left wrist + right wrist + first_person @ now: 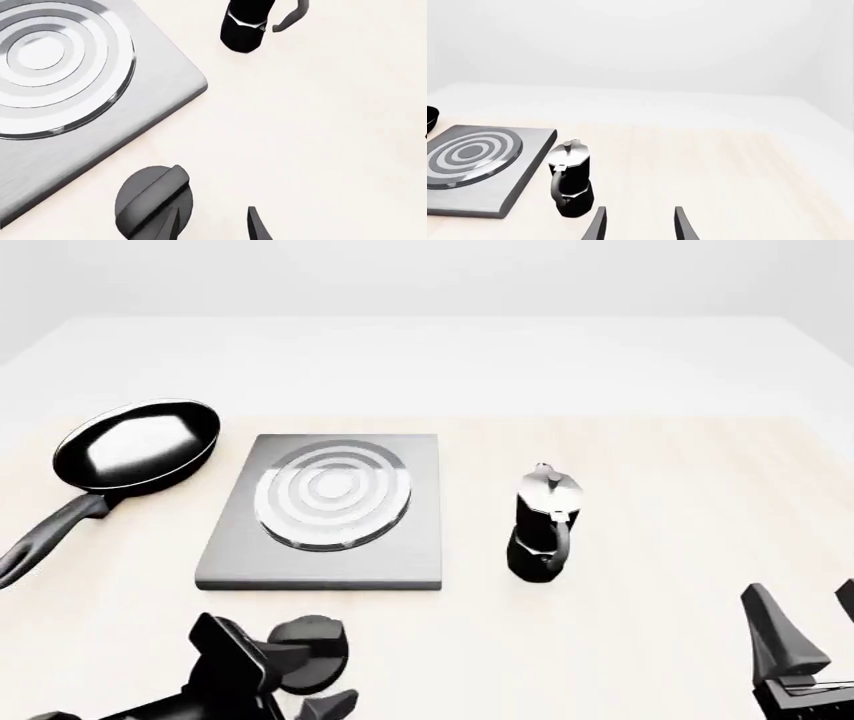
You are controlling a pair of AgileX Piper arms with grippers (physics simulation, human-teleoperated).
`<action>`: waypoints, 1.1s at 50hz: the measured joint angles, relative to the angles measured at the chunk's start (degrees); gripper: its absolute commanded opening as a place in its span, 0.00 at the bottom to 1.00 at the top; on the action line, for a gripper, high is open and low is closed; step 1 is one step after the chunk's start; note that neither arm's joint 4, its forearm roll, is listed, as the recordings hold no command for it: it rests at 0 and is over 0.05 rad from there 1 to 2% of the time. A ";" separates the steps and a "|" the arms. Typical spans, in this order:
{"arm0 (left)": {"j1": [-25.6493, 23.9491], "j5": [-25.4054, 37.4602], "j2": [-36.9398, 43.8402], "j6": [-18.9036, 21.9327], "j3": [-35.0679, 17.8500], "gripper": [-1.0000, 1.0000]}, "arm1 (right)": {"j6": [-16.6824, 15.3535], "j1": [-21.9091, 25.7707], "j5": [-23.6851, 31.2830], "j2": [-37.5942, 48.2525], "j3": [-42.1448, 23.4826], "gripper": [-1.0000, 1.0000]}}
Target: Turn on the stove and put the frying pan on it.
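Fingers (pixel 252 225) of the left arm, spread wide, hover by the stove's knob (pixel 315 641) at the slab's (pixel 327 510) six o'clock, so nothing looks done; the frying pan (pixel 134 447) sits at its nine o'clock on the desk (pixel 667 470).

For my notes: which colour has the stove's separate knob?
Black, clearest in the front view: oval black knob.

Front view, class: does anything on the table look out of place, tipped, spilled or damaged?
Nothing stands out. The frying pan sits flat left of the stove, the coffee pot stands upright, and the knob lies in front of the stove.
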 measured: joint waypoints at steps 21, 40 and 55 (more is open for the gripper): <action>-5.49 21.48 -21.18 0.65 -6.35 1.00 | 0.22 0.18 -0.28 -0.01 -0.01 1.00; 1.26 46.08 -42.79 5.19 -16.25 1.00 | 0.61 0.90 -0.65 -0.01 -0.02 1.00; 19.71 58.89 -49.99 12.55 -24.98 1.00 | 0.66 2.03 -0.81 -0.01 -0.03 1.00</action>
